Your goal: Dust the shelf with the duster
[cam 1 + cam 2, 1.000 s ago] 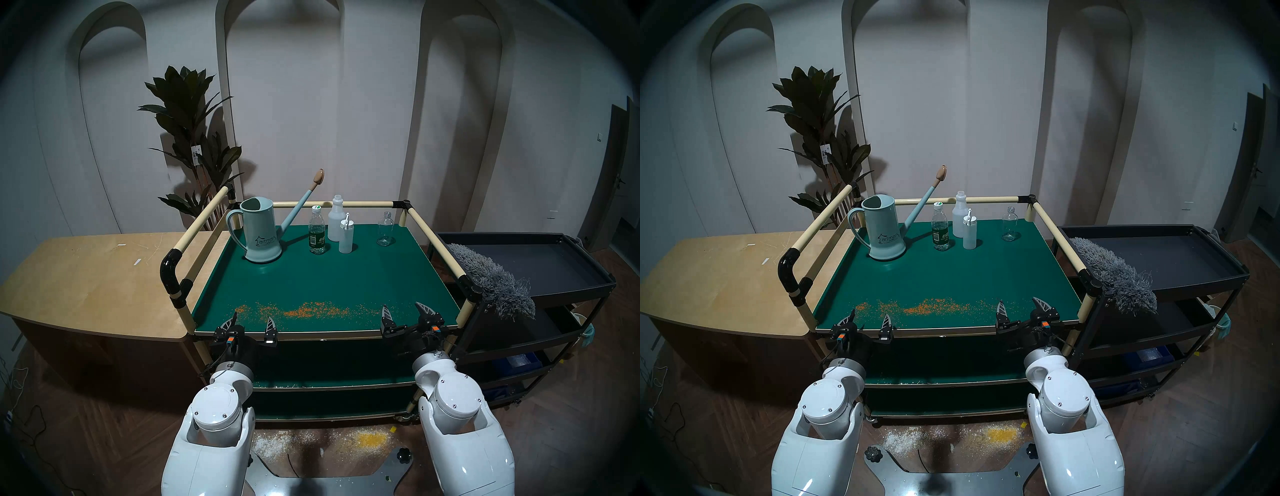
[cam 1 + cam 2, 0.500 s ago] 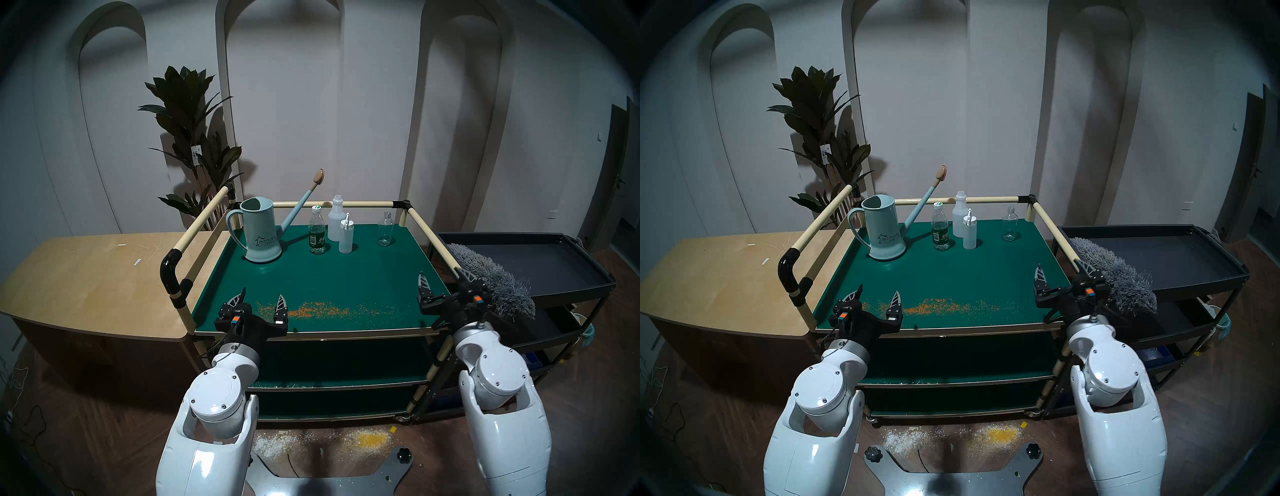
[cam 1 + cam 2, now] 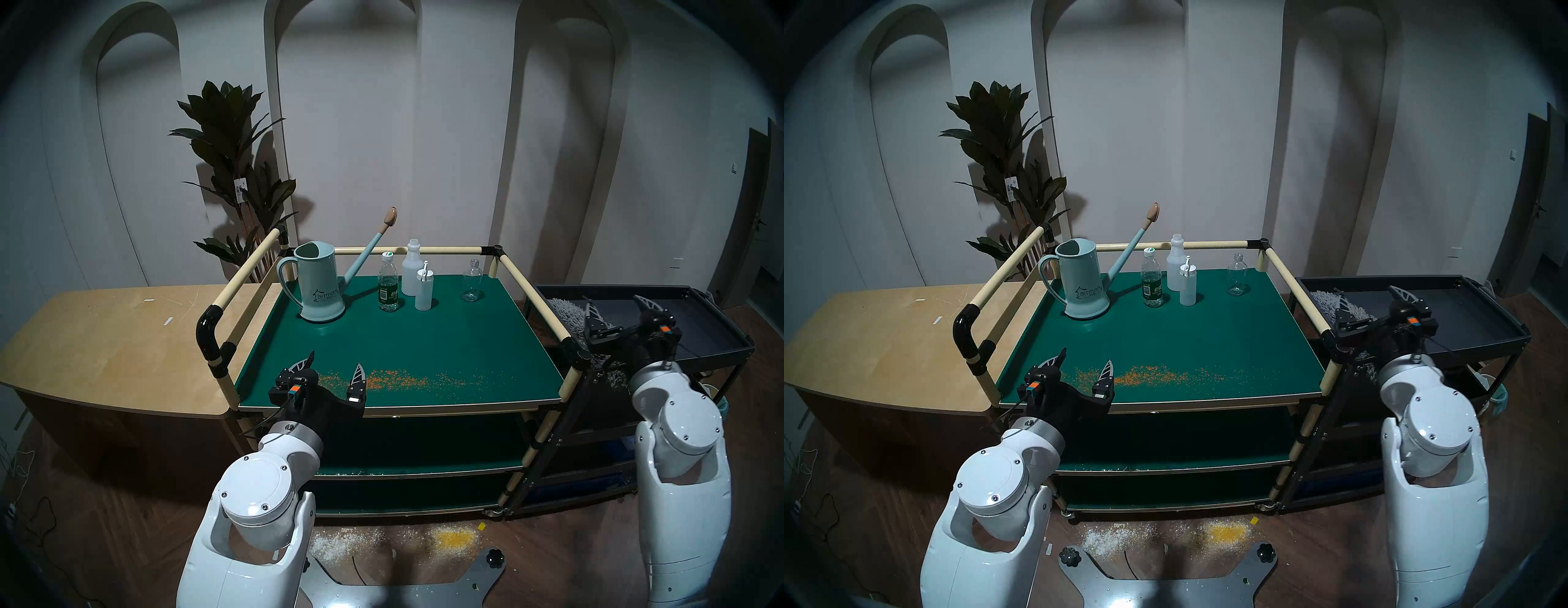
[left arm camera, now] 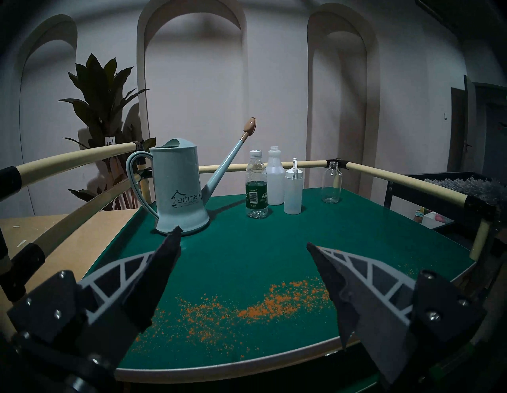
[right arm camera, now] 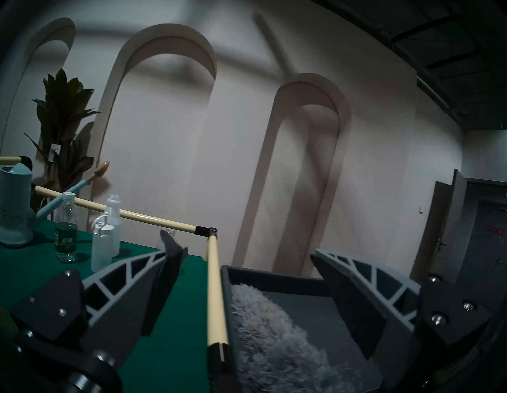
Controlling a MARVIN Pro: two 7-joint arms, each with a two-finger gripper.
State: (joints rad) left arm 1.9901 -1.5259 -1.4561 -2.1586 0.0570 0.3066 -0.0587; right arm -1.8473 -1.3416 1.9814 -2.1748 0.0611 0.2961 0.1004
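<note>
The duster [image 3: 568, 316] lies in the top tray of the black cart [image 3: 700, 335], just right of the shelf [image 3: 407, 339] and against its right-hand rail [image 3: 539, 297]. Only the far end and a bit of the near end of the shaggy grey head show from the head camera; the rest is hidden behind the right gripper [image 3: 617, 306], and the handle cannot be made out. The right wrist view shows the grey pile [image 5: 269, 329] below and between wide-open jaws that hold nothing. A second ago this gripper stood at the shelf's near right corner; it has since risen and swung right, over the tray. The left gripper [image 3: 335, 365] (jaws also spread and empty) has lifted slightly over the shelf's near left edge, masking the left end of the orange powder [image 3: 399, 380]. At the shelf's far side stand a watering can [image 3: 318, 288] and four bottles [image 3: 418, 282], unmoved.
</note>
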